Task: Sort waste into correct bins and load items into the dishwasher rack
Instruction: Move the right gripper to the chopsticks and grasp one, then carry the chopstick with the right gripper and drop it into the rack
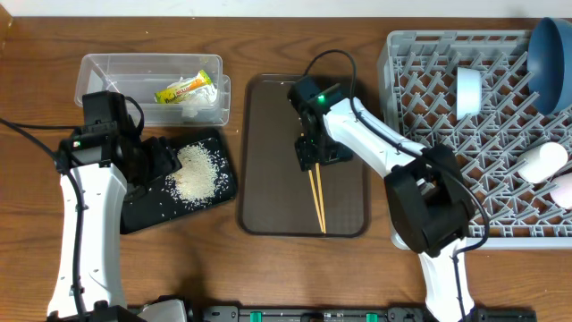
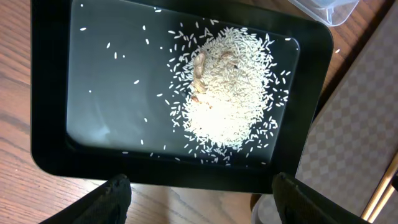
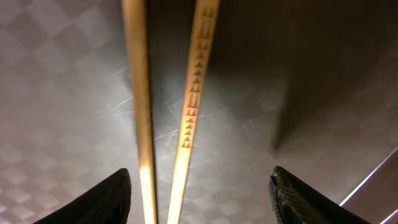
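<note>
Two wooden chopsticks (image 1: 316,201) lie on the brown serving tray (image 1: 268,152); in the right wrist view they (image 3: 186,112) run between my open right gripper's fingers (image 3: 199,196). My right gripper (image 1: 309,159) hovers over their upper ends. The rice heap (image 1: 195,172) lies in the black tray (image 1: 156,207), also in the left wrist view (image 2: 227,93). My left gripper (image 2: 199,196) is open and empty at the tray's near rim (image 2: 50,124). The clear tub (image 1: 116,70) holds the yellow wrapper (image 1: 183,88) and white tissue (image 1: 201,102). The grey rack (image 1: 429,98) holds the dark-blue bowl (image 1: 551,49), the light-blue bowl (image 1: 468,89) and the cups (image 1: 545,161).
The brown serving tray sits between the black tray and the rack. The clear tub stands behind the black tray, its corner showing in the left wrist view (image 2: 326,9). Loose rice grains are scattered across the black tray.
</note>
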`<state>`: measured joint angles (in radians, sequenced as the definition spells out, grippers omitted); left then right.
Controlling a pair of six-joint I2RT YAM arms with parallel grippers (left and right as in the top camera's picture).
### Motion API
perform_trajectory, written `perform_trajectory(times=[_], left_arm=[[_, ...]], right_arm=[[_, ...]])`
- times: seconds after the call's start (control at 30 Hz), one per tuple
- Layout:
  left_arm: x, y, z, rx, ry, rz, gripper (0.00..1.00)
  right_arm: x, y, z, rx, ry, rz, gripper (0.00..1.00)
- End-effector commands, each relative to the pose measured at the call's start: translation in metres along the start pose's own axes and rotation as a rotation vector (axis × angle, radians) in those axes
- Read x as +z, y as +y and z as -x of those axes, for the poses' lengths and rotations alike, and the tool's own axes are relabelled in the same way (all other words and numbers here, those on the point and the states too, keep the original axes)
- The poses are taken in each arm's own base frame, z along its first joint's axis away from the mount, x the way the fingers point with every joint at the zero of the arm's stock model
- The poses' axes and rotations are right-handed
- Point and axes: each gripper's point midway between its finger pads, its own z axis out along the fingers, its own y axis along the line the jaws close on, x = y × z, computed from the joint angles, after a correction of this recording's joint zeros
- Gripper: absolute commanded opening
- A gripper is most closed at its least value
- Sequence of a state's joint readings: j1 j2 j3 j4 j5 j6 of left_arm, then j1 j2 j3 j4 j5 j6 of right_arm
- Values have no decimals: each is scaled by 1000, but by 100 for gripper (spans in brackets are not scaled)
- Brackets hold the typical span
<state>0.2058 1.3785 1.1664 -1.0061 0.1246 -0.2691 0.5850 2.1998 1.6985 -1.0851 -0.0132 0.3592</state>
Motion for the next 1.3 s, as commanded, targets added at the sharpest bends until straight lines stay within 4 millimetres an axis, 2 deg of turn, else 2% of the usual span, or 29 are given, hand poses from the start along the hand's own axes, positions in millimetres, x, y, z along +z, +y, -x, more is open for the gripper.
perform_trajectory(times=[0.0, 0.47, 0.8, 0.93, 1.03, 1.1, 1.27], left_arm=[[-4, 0, 3, -8, -12, -1, 76], [-4, 0, 3, -8, -12, -1, 76], [-4, 0, 2, -8, -12, -1, 76], [-4, 0, 2, -8, -12, -1, 76], [-4, 0, 3, -8, -12, -1, 76], [-4, 0, 3, -8, -12, -1, 76], [-4, 0, 2, -8, -11, -1, 76]], right_arm=[[6, -8, -2, 50, 3, -54, 69], [9, -12, -4, 104, 3, -77, 68], [29, -17, -26, 111, 67, -88, 67], [31, -17, -36, 112, 107, -81, 53], [30, -17, -38, 111, 113, -85, 32], [30, -17, -38, 112, 112, -84, 22], [31, -17, -35, 114, 102, -80, 6]])
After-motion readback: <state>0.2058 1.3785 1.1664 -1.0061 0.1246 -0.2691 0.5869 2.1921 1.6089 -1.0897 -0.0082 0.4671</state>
